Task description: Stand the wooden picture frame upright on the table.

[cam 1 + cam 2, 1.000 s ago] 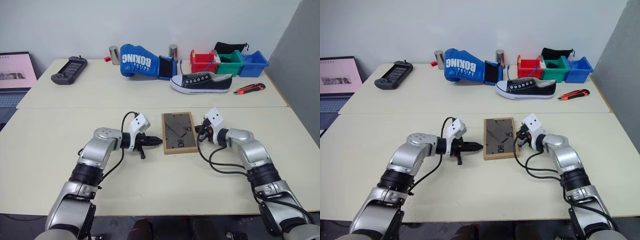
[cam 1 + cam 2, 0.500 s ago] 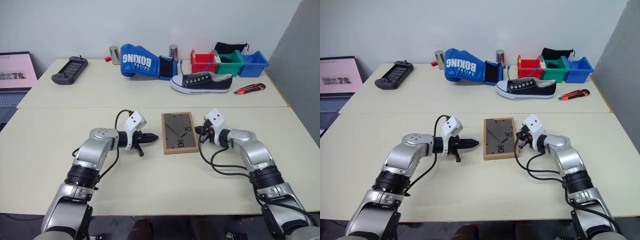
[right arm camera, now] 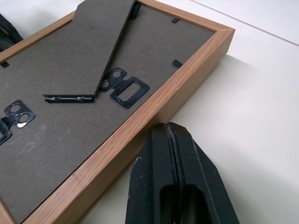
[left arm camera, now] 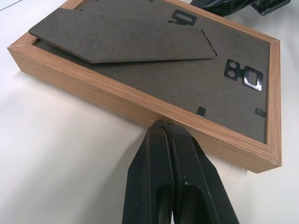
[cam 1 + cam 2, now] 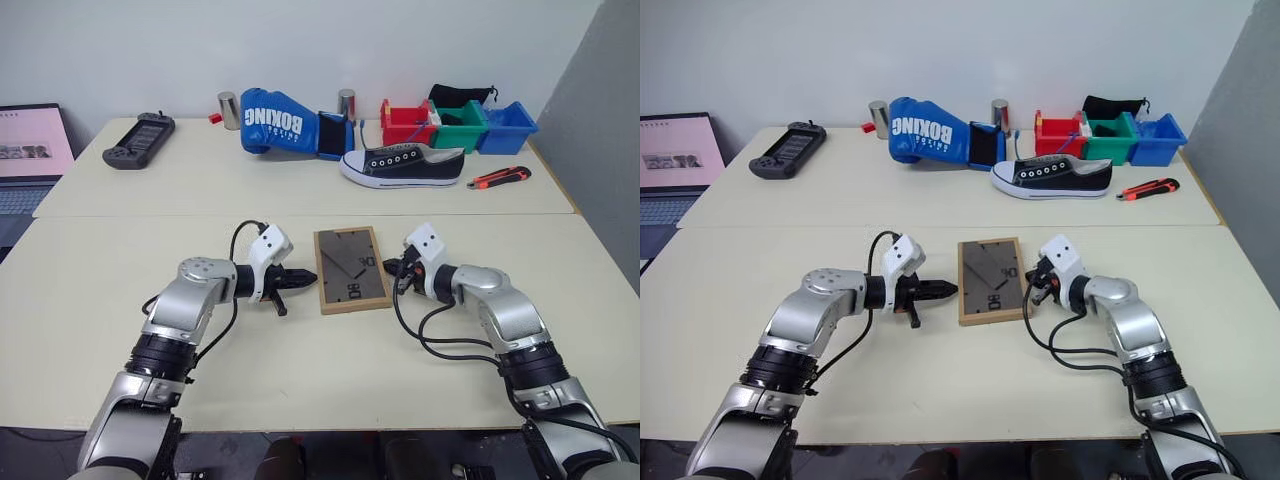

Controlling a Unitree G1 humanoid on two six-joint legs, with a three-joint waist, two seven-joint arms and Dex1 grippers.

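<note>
The wooden picture frame (image 5: pixel 351 269) lies flat on the table (image 5: pixel 300 380), dark grey back up, with its stand (image 4: pixel 117 39) folded nearly flat. My left gripper (image 5: pixel 308 277) is shut, and its tip (image 4: pixel 164 125) presses against the frame's left long edge. My right gripper (image 5: pixel 392 267) is shut too, its tip (image 3: pixel 169 127) against the opposite long edge. The frame (image 3: pixel 70 116) sits squeezed between the two tips, and neither gripper holds it. Its front side is hidden underneath.
Across the seam, on the far half, lie a blue boxing glove (image 5: pixel 275 122), a black sneaker (image 5: pixel 402 166), red, green and blue bins (image 5: pixel 460 125), a utility knife (image 5: pixel 498 178) and a game controller (image 5: pixel 138 140). A laptop (image 5: pixel 28 150) stands far left. A grey partition (image 5: pixel 600 130) borders the right.
The right gripper moved left and slid the frame a little leftward until it met the left gripper's tip. The left gripper drew back slightly early on, then held still.
</note>
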